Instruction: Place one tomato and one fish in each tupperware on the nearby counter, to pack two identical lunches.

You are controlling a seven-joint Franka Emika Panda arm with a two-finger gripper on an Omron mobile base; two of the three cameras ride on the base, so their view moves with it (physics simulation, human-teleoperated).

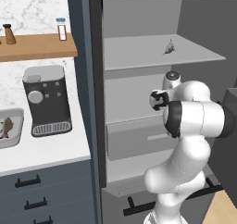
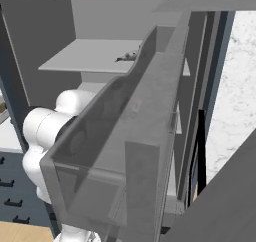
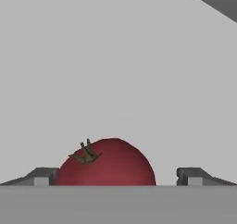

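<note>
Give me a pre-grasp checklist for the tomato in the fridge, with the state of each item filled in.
1. Pincer open: ok, both tips stand wide apart.
2. Tomato between the tips: ok, though nearer the left-hand tip in the hand view.
3. Tips touching tomato: cannot tell.
4. Tomato sitting on a flat grey surface: ok.
5. Tupperware on the counter: ok, already holds something brownish.
6. Fish left on the fridge shelf: ok.

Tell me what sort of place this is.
A kitchen, most likely. A coffee machine stands on a white counter above dark drawers, beside an open fridge with a fish on its shelf. A tomato sits between the open fingers.
</note>
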